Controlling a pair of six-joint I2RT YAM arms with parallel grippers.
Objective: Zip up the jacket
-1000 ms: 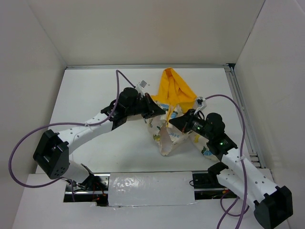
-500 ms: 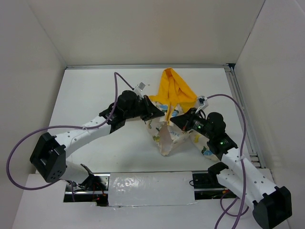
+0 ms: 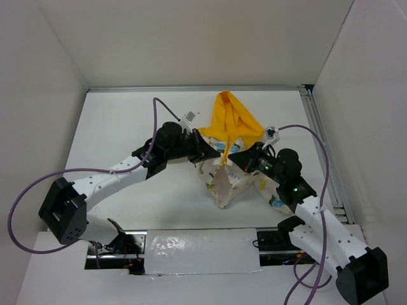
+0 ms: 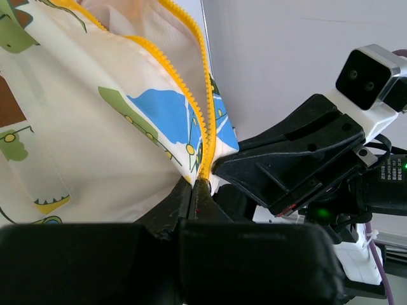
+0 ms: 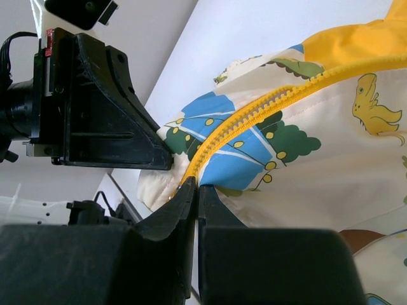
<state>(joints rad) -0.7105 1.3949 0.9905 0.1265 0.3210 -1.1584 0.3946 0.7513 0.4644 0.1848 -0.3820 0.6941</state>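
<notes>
- Toward the middle-right of the white tabletop, the jacket sits bunched between the two arms. It is cream with blue, green and yellow prints.
- Its yellow hood spreads out toward the far edge.
- The left gripper reaches in from the left. Its fingers are pressed together on the yellow zipper, right where the two rows of teeth meet.
- The right gripper comes in from the right, its tip just beside the left one. Its fingers are pinched tight on the zipper's end.
- Above the left grip, the rows of teeth part and the front gapes.
</notes>
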